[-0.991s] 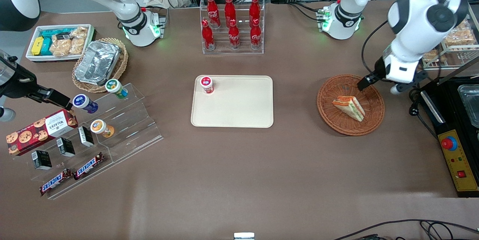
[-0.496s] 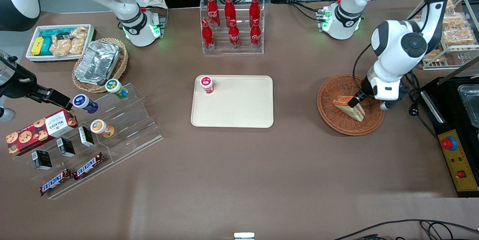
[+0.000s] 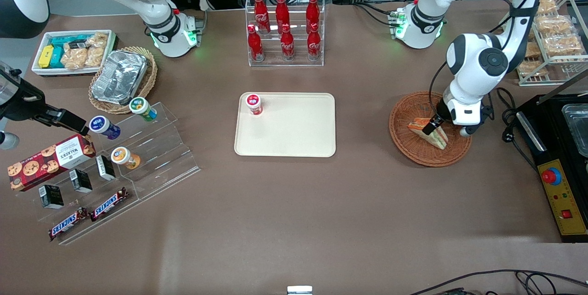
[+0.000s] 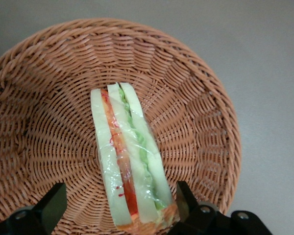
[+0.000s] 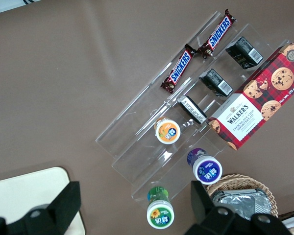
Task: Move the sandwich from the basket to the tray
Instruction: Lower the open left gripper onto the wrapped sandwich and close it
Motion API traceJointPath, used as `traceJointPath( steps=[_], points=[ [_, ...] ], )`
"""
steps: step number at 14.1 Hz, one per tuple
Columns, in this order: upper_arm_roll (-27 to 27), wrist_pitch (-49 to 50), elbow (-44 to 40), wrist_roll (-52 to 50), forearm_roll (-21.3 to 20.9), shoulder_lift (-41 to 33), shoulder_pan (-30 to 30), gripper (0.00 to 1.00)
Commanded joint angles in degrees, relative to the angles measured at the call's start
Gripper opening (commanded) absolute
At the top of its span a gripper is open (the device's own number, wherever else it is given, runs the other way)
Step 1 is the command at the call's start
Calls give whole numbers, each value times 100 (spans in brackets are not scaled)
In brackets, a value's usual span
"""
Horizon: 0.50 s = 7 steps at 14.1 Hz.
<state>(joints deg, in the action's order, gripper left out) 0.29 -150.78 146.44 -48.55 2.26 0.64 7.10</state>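
The sandwich lies in the reddish-brown wicker basket, toward the working arm's end of the table. My left gripper is low over the basket, right at the sandwich. In the left wrist view the wrapped sandwich stands on edge, its red and green layers showing, in the basket. The gripper is open. One finger stands apart from the sandwich, the other close beside it. The cream tray lies mid-table.
A small red-capped jar stands on a tray corner. A rack of red cola bottles is farther from the camera. A black control box and a wire snack rack are beside the basket. An acrylic snack stand lies toward the parked arm's end.
The left arm has swung in and come down over the basket. Its gripper went from the basket's rim to straddling the sandwich. The sandwich has not moved.
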Motion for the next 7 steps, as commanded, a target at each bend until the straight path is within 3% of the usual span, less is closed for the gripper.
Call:
traceJointPath(
  steps=[1, 2, 3, 4, 7],
  points=[
    [15, -240, 130, -216, -112, 15, 46, 99],
    [15, -311, 148, -216, -112, 15, 46, 94],
    [15, -312, 139, -225, -103, 24, 46, 78],
    [15, -312, 139, -286, -103, 16, 46, 53],
    [15, -251, 104, -330, -112, -89, 46, 0]
  ],
)
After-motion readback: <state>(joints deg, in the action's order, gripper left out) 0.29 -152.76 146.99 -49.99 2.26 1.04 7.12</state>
